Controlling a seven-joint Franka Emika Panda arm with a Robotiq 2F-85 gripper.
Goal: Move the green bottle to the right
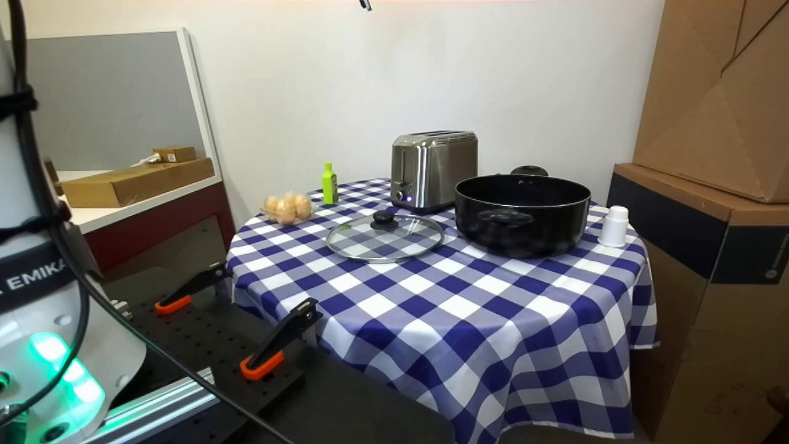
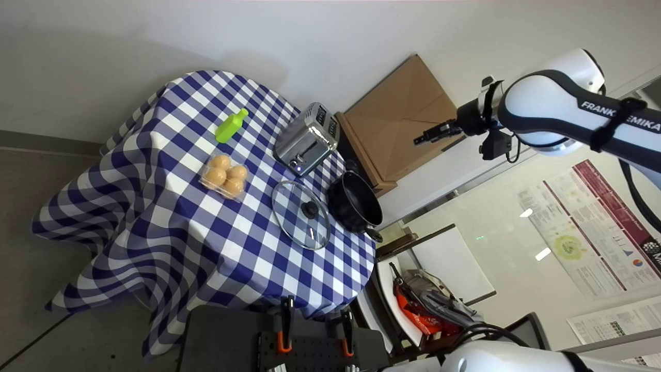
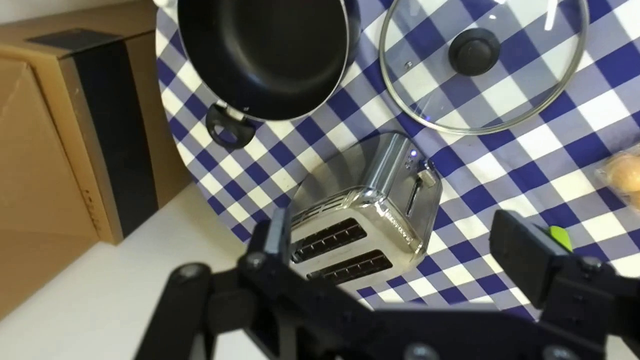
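Observation:
The green bottle [image 1: 330,185] stands upright on the checkered cloth, left of the toaster in an exterior view. It also shows in an exterior view from above [image 2: 230,127]. In the wrist view only a small part of the green bottle [image 3: 560,237] shows; the right finger hides the rest. My gripper [image 3: 395,235] is open, with nothing between its fingers, high above the table. In an exterior view the gripper [image 2: 421,139] is in the air, well away from the bottle. Only a dark tip of the gripper [image 1: 365,5] shows at the top edge of an exterior view.
A steel toaster [image 1: 434,169] stands near the bottle. A clear pack of tan eggs [image 2: 225,175] lies beside the bottle. A glass lid [image 1: 385,237], a black pot [image 1: 524,222] and white cups [image 1: 614,227] are on the table. Cardboard boxes [image 1: 727,111] stand beside it.

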